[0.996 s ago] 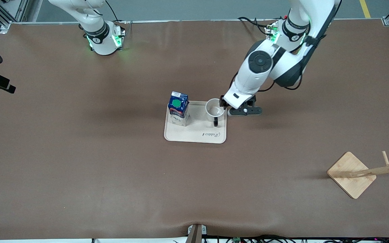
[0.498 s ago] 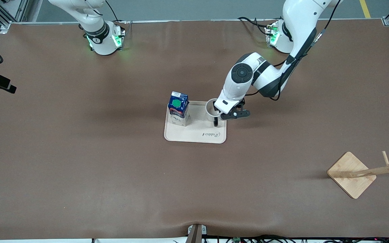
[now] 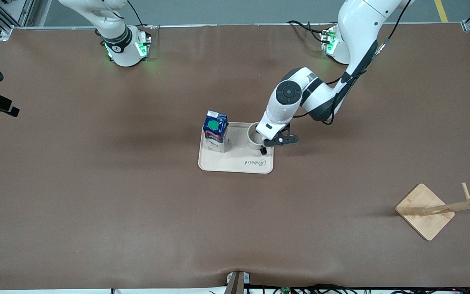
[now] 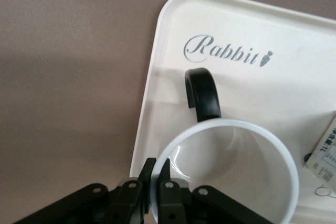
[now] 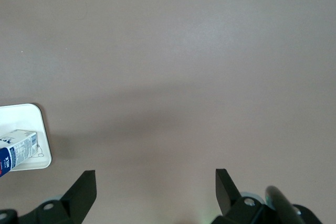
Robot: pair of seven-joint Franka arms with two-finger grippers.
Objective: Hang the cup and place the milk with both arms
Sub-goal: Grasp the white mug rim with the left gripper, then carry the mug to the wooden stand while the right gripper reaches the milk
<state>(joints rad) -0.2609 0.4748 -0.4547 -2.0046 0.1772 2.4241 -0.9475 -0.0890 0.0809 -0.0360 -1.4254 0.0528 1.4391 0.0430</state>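
Progress is early: neither of the 2 goals is met; the cup [image 3: 255, 135] sits unhung on the cream tray [image 3: 235, 164], the milk [image 3: 215, 136] upright beside it toward the right arm's end; the wooden rack [image 3: 439, 209] stands bare, well apart near the left arm's end of the desk [image 3: 96, 183]. Left end effector [image 4: 155, 182] pinches the cup's rim, clenched on its wall; right end effector [image 5: 152, 187] waits released above bare desk.

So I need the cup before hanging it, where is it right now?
The cup stands on the cream tray, beside the milk, toward the left arm's end of the tray. The left gripper grips its rim.
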